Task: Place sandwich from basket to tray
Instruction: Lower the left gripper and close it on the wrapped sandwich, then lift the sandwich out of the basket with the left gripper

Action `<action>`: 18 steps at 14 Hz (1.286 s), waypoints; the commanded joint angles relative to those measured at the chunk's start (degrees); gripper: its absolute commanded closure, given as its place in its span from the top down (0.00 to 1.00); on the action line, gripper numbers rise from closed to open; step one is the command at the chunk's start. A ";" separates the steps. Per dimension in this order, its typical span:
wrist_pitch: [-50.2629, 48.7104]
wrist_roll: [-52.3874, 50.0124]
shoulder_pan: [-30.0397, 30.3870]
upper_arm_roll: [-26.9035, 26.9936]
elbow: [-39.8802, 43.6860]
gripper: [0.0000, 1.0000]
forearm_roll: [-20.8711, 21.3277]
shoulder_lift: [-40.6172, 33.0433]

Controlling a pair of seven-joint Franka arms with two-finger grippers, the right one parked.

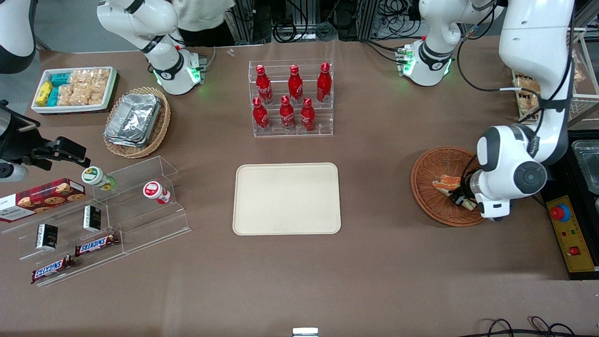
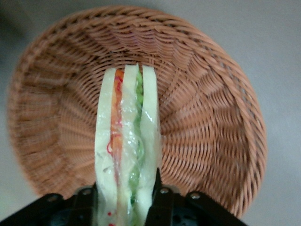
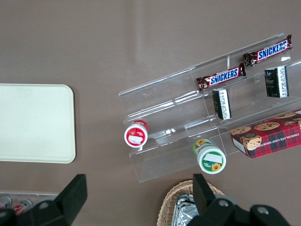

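Note:
The sandwich (image 2: 126, 146) is a wrapped wedge of pale bread with orange, red and green filling; it stands on edge between my black fingers (image 2: 159, 200). My left gripper (image 2: 126, 207) is shut on the sandwich over the reddish-brown wicker basket (image 2: 207, 117). In the front view the gripper (image 1: 461, 195) sits low in the basket (image 1: 433, 161) at the working arm's end of the table, and the sandwich (image 1: 445, 181) shows beside the wrist. The cream tray (image 1: 287, 198) lies bare at the table's middle.
A clear rack of red cola bottles (image 1: 291, 97) stands farther from the front camera than the tray. Toward the parked arm's end are a tan basket of foil containers (image 1: 136, 120), a white snack bin (image 1: 74, 89) and clear shelves of snacks (image 1: 100, 220). A control box (image 1: 572, 234) lies beside the basket.

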 commanded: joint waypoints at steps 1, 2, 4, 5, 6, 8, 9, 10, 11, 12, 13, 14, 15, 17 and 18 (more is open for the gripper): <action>-11.90 6.05 0.00 -0.04 3.75 0.00 0.10 -7.39; -14.72 7.54 -0.09 -0.21 4.99 0.00 -0.16 -9.59; -20.34 14.29 -0.70 -1.08 7.18 0.00 -0.95 -12.76; -22.20 17.80 -0.79 -3.18 8.50 0.00 -2.08 -13.30; -22.91 19.84 -0.88 -4.85 10.17 0.00 -2.62 -13.30; -23.62 21.09 -0.96 -8.19 11.59 0.00 -4.63 -12.95; -23.53 20.92 -0.96 -10.73 12.63 0.00 -5.95 -12.34; -23.27 20.22 -1.05 -14.33 13.34 0.00 -5.61 -11.29; -22.66 19.69 -1.31 -17.93 13.78 0.00 -5.00 -10.15; -22.48 19.34 -1.40 -19.97 14.92 0.00 -4.73 -8.66; -22.31 19.42 -1.58 -20.68 15.97 0.00 -5.08 -6.90; -22.22 19.86 -2.62 -21.82 18.86 0.00 -5.00 -3.75; -22.22 20.12 -4.03 -22.27 22.02 0.00 -4.82 -0.76; -20.91 20.30 -7.27 -22.27 26.51 0.00 -4.91 3.99; -18.63 20.30 -9.64 -22.27 27.92 0.00 -4.56 6.01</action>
